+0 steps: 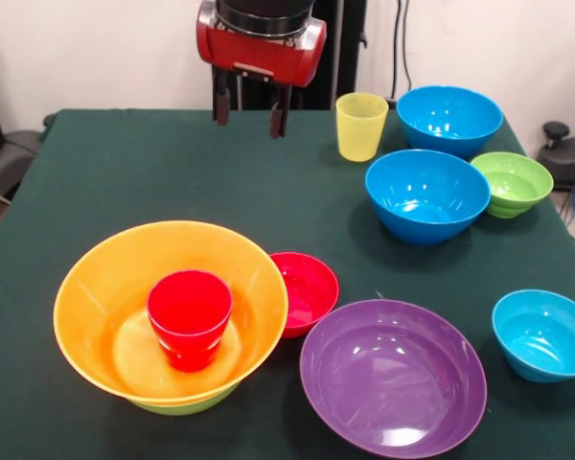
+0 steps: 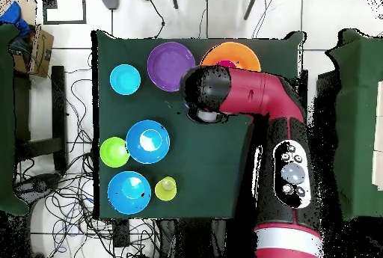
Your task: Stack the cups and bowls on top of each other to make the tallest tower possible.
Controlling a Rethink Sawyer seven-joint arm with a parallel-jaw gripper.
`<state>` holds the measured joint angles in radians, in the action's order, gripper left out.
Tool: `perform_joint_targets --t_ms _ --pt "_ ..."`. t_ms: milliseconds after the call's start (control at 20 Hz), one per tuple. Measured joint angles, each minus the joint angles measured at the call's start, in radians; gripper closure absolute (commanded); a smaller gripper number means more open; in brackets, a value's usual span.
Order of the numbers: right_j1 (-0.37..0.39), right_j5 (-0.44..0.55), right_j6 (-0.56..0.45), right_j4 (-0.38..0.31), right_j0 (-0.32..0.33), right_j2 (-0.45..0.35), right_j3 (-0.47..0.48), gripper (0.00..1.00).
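Hanging above the green table [image 1: 125, 172] with nothing in its grasp, the gripper [image 1: 250, 117] has its two dark fingers [image 1: 221, 103] spread apart and pointing down. The tower [image 1: 171, 316] serves as the landmark: a large orange bowl [image 1: 96, 287] sits nested in a lime-green bowl [image 1: 187, 404], of which only a sliver of rim shows beneath, and a red cup [image 1: 190, 319] stands upright inside the orange one. In the front view, a small red bowl [image 1: 305, 291] touches the tower's right side, and the purple bowl [image 1: 393, 376] lies just beyond that. Well apart from the tower, toward the far right corner, stand the yellow cup [image 1: 360, 125], two medium blue bowls [image 1: 426, 195], and the ribbed green bowl [image 1: 513, 184]. A small blue bowl [image 1: 543, 334] rests right of the purple bowl.
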<state>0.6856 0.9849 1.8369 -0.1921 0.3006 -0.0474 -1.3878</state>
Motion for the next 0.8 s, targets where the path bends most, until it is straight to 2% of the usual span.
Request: perform_joint_targets --t_ms 800 --pt "0.000 0.000 -0.062 -0.075 0.075 -0.154 0.000 0.00"
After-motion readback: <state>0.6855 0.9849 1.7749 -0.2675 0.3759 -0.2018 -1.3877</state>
